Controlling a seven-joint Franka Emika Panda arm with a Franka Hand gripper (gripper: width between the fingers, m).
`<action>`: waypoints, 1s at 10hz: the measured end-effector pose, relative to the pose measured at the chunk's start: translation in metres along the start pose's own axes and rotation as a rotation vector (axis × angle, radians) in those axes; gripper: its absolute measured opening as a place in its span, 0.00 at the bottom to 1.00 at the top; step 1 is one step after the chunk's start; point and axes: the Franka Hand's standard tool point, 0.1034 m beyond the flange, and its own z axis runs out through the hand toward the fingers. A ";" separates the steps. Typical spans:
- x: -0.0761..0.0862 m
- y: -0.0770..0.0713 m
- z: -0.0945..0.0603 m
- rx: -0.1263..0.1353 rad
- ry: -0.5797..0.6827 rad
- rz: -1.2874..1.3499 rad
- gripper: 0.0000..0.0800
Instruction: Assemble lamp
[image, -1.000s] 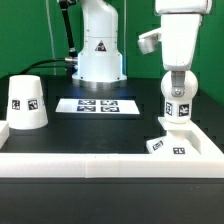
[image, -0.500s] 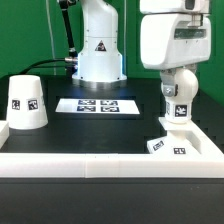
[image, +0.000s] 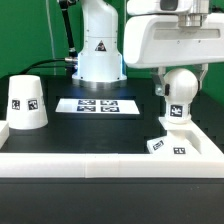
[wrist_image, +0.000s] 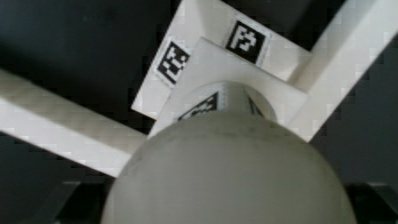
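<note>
Lamp part-built: bulb (image: 179, 90) seated upright on base (image: 172, 133), near bench edge at exterior view's right. Shade (image: 26, 104) not yet fitted, well apart by opposite edge. Gripper (image: 177, 75) over bulb; fingers grip its sides.

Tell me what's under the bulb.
The bulb stands upright on the lamp base, whose tagged white sloping faces show beneath it in the wrist view. The joint itself is covered by the bulb, so how deeply it is seated cannot be seen.
</note>
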 end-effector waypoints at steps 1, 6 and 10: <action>0.000 0.001 0.000 0.000 0.000 0.082 0.72; 0.000 0.003 -0.001 -0.002 0.001 0.376 0.72; -0.004 -0.004 0.000 0.006 -0.073 0.867 0.72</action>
